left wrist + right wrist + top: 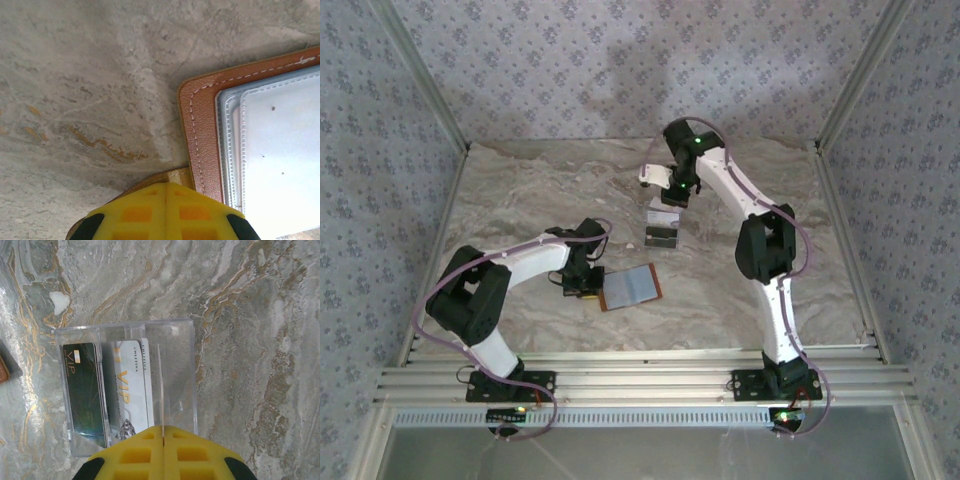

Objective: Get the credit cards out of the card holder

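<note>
Left gripper [166,187], jaws together, sits at the 9 o'clock edge of the open brown leather bifold card holder [632,287], which lies lengthwise roughly 9-to-3. Right gripper [163,430], also closed, hovers just 12 o'clock of a clear plastic rack [177,370] holding dark and pale rectangular credit cards [85,390].

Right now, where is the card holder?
In the top view, the card holder lies open just right of the left gripper, in front of the clear rack.

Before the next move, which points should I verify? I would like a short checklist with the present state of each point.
1. Card holder lies open: ok.
2. Left gripper shut at the holder's edge: ok.
3. Right gripper shut over the clear rack: ok.
4. Dark card and pale card stand in the rack: ok.
5. Any card inside the holder: cannot tell.
</note>
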Robot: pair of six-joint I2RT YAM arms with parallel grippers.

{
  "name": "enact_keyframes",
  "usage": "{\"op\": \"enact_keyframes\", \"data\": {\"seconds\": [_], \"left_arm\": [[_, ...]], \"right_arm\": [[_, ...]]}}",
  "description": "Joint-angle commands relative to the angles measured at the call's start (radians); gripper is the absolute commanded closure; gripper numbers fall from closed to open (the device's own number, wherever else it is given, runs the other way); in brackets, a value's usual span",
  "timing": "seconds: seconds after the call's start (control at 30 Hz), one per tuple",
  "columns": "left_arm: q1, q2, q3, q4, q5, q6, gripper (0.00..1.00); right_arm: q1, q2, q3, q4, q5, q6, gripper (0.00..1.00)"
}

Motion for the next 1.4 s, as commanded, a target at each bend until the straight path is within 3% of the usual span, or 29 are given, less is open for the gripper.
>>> {"op": "enact_keyframes", "data": {"seconds": [0.0, 0.53, 0.67, 0.83, 1.23, 1.37], "left_arm": [[-0.001, -0.033, 0.031, -0.044, -0.012, -0.014, 0.97], [-0.001, -0.025, 0.037, -0.053, -0.018, -0.023, 0.97], [-0.001, -0.029, 0.036, -0.053, -0.02, -0.024, 0.97], [-0.001, -0.027, 0.038, -0.05, -0.016, -0.026, 0.96], [-0.001, -0.043, 0.036, -0.046, -0.017, -0.02, 0.96], [-0.001, -0.049, 0.034, -0.035, -0.017, -0.018, 0.96]], "right_arm": [[-0.003, 0.033, 0.041, -0.032, 0.036, -0.096, 1.0], [0.007, 0.097, 0.044, -0.015, 0.042, -0.12, 1.0], [0.011, 0.089, 0.056, 0.014, 0.054, -0.111, 0.82], [0.009, 0.037, 0.038, 0.123, 0.111, -0.076, 0.72], [0.016, -0.074, -0.064, 0.248, 0.226, -0.019, 0.68], [0.023, -0.128, -0.094, 0.26, 0.212, 0.102, 0.7]]}}
